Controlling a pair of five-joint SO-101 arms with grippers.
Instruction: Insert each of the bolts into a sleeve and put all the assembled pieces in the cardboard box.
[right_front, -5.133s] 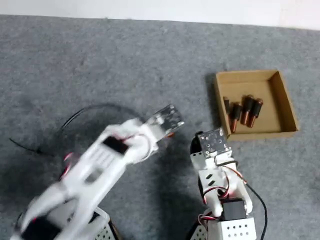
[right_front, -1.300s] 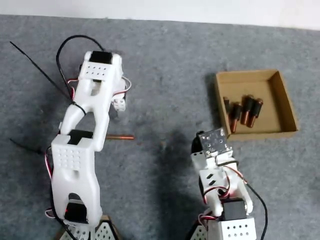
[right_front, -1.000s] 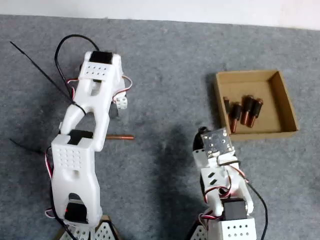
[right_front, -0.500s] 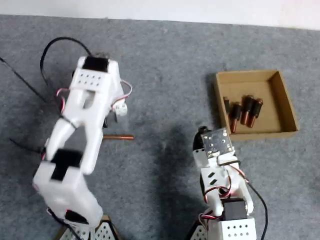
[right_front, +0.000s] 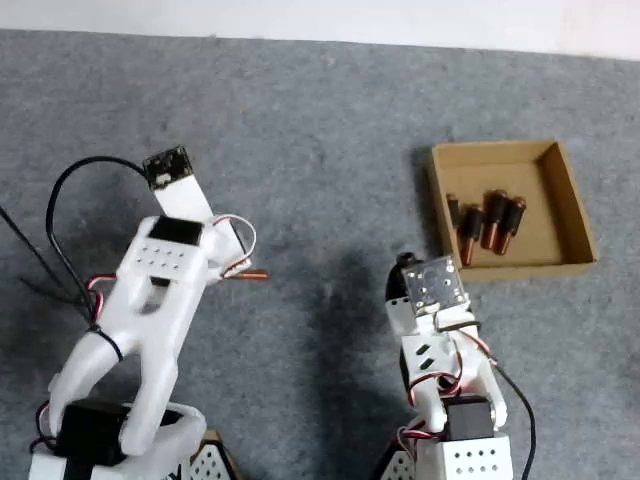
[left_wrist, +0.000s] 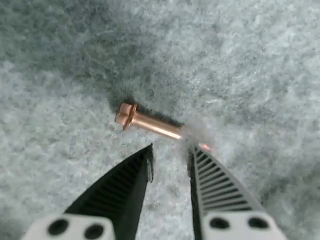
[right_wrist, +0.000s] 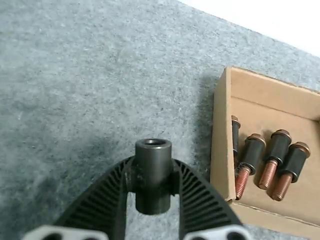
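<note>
My left pincer (left_wrist: 171, 150) hangs spread over the grey carpet (left_wrist: 250, 60), with the copper bolt (left_wrist: 149, 123) lying crosswise just beyond its tips, untouched. My right pincer (right_wrist: 153, 172) pinches a dark sleeve (right_wrist: 153, 187) upright (bore facing up), near the cardboard box (right_wrist: 223, 125), where assembled pieces (right_wrist: 272, 162) lie side by side.

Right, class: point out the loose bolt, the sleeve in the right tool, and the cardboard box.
bolt (left_wrist: 150, 124), left wrist view, middle of its copper shank.
sleeve (right_wrist: 153, 175), right wrist view, side of its dark barrel.
cardboard box (right_front: 548, 205), high view, bare floor inside.
</note>
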